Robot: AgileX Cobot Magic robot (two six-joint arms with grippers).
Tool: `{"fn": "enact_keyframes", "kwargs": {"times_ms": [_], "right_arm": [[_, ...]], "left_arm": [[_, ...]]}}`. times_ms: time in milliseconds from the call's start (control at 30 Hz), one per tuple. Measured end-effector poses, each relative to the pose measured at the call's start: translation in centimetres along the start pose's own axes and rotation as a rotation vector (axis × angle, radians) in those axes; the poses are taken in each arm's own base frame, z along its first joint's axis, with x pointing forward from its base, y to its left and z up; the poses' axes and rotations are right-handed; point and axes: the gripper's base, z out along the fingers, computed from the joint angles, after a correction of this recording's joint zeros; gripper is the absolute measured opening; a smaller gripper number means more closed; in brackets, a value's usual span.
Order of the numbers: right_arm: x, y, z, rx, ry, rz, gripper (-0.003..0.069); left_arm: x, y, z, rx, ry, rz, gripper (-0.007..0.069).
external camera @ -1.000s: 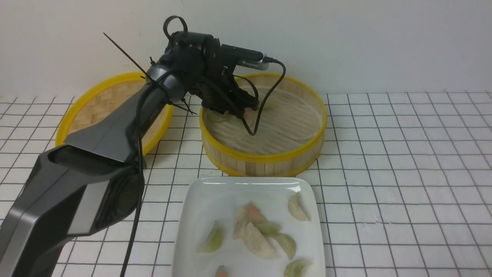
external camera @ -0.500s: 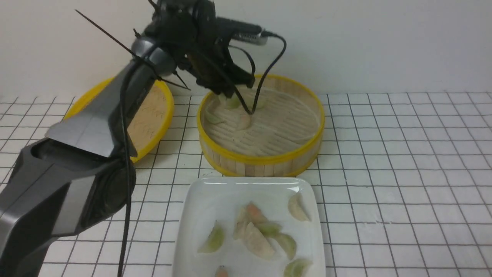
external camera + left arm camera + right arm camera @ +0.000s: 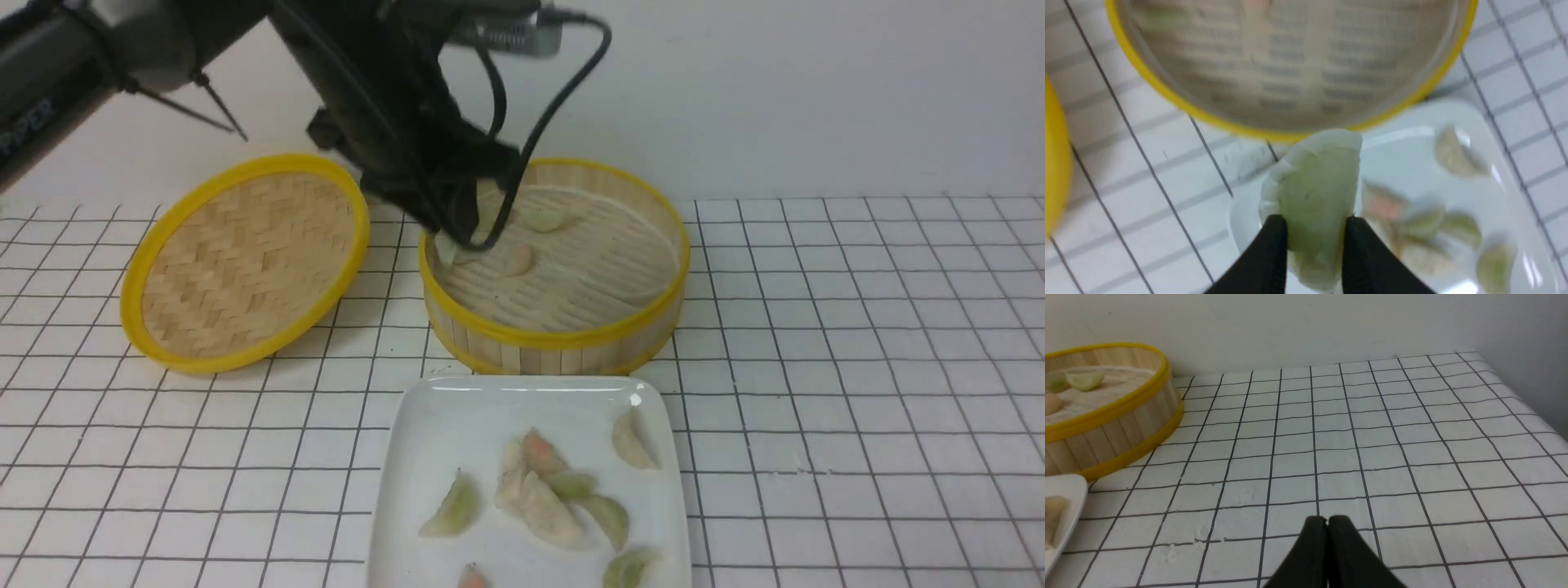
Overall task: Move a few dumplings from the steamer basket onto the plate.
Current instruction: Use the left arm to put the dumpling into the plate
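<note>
"Grip check: what did the left gripper (image 3: 1314,222) have?"

"One pale green dumpling (image 3: 1314,183), clamped between its two black fingers (image 3: 1267,253). Behind it the wrist camera showed the steamer basket (image 3: 1208,116) rim and the plate (image 3: 1400,163)."

"And from the front?"

"The left arm (image 3: 384,106) crossed the upper left of the frame and ended over the basket's left side, at upper centre. A few loose dumplings (image 3: 543,219) lay on the slat floor. Several plated dumplings (image 3: 543,498) sat at lower centre, on the plate just in front of the basket."

"The right gripper (image 3: 1327,520)?"

"Fingers pressed together on nothing — above the bare grid table (image 3: 1412,437)."
</note>
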Motion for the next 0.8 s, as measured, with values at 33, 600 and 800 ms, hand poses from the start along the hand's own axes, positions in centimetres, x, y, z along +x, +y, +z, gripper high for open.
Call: {"fn": "enact_keyframes", "kwargs": {"times_ms": [33,600,800], "right_arm": [[0.0,0.0,0.0,0.0,0.0,0.0,-0.001],[0.0,0.0,0.0,0.0,0.0,0.0,-0.001],[0.0,0.0,0.0,0.0,0.0,0.0,-0.001]], "left_arm": [[1.2,-0.1,1.3,0.009,0.061,-0.003,0.0151],[4.1,-0.3,10.8,0.007,0.186,0.017,0.0281],[0.9,-0.7,9.0,0.006,-0.006,0.03,0.0373]]}}
